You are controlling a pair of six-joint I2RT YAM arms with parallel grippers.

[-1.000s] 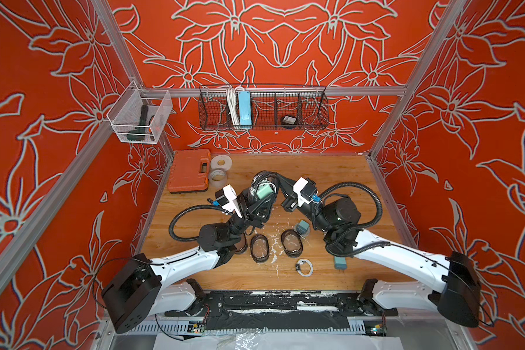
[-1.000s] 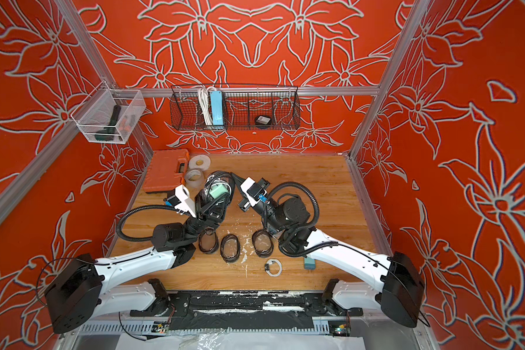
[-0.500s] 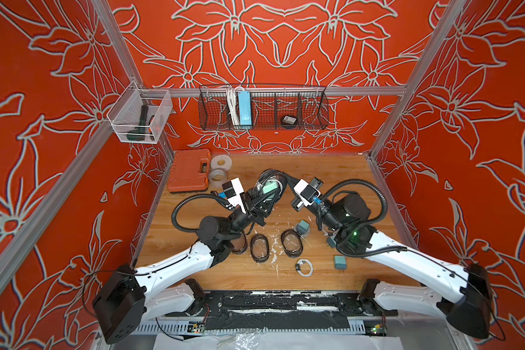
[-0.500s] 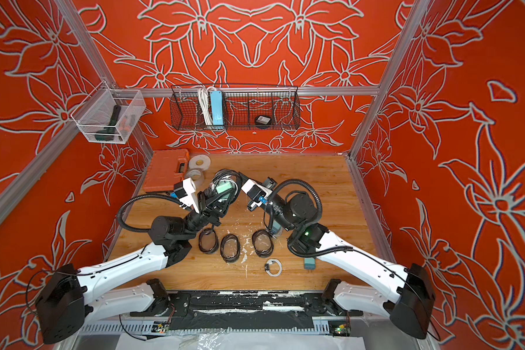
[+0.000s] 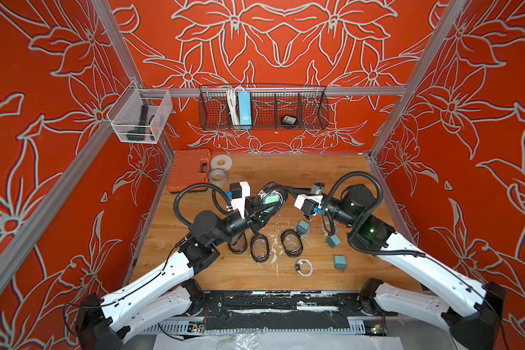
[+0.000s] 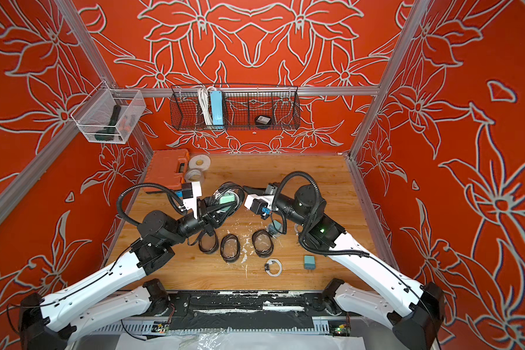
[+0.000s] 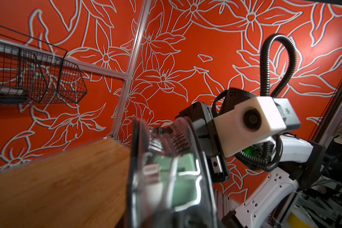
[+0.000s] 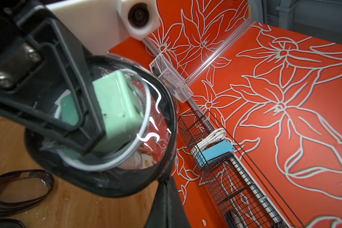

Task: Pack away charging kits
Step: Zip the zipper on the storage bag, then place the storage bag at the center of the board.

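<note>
A black-rimmed clear oval case (image 5: 270, 198) (image 6: 228, 198) hangs above the middle of the table, with my left gripper (image 5: 265, 209) shut on it. It holds a teal plug (image 8: 117, 110) and a white cable of the charging kits. My right gripper (image 5: 288, 189) (image 8: 164, 180) is shut, its tips against the case's rim. More teal plugs (image 5: 333, 241) (image 5: 340, 262) (image 5: 302, 225) and a coiled white cable (image 5: 304, 266) lie on the table under the right arm. In the left wrist view the case (image 7: 166, 177) fills the foreground and hides the fingers.
Three empty oval cases (image 5: 259, 248) (image 5: 291, 243) (image 5: 237, 242) lie at the table's front middle. An orange tool box (image 5: 190, 169) and tape rolls (image 5: 220, 160) sit at the back left. A wire basket (image 5: 262, 110) with a blue power strip (image 5: 244, 109) hangs on the back wall, a clear bin (image 5: 140, 121) on the left wall.
My left jaws have narrowed onto the case. Both arms have shifted a little, and the case has stayed raised between them with the right tips at its rim.
</note>
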